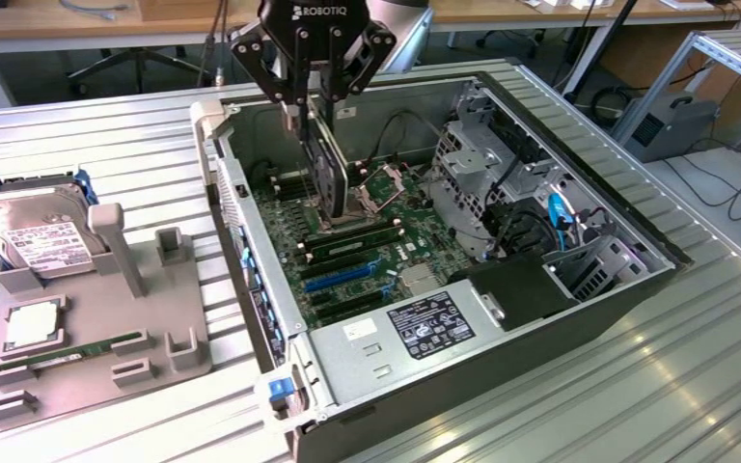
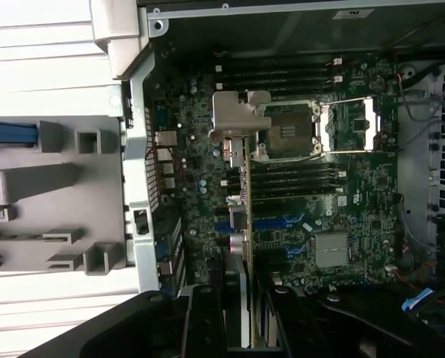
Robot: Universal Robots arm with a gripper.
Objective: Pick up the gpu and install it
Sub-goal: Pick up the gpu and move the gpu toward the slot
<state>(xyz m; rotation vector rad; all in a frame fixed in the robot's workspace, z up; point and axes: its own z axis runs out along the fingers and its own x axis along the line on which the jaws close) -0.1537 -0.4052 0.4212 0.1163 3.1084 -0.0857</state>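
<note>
The gpu (image 1: 331, 178) hangs on edge inside the open computer case (image 1: 500, 376), a thin dark card reaching down toward the motherboard (image 1: 403, 236). My gripper (image 1: 312, 114) is shut on its upper edge. In the wrist view the gpu (image 2: 245, 216) shows edge-on, with its silver bracket (image 2: 234, 123) at the far end beside the cpu socket (image 2: 290, 130). It is turned crosswise to the expansion slots, near a blue slot (image 2: 282, 224). The gripper (image 2: 241, 317) fingers clamp the card on both sides. Whether the card's lower edge touches a slot is hidden.
At the exterior view's left, a grey holder (image 1: 151, 309) carries a silver hard drive (image 1: 36, 236), a cpu (image 1: 34, 323) and a green RAM stick (image 1: 81, 349). A drive cage (image 1: 474, 164) and cables fill the case's far side. RAM slots (image 2: 297, 179) flank the socket.
</note>
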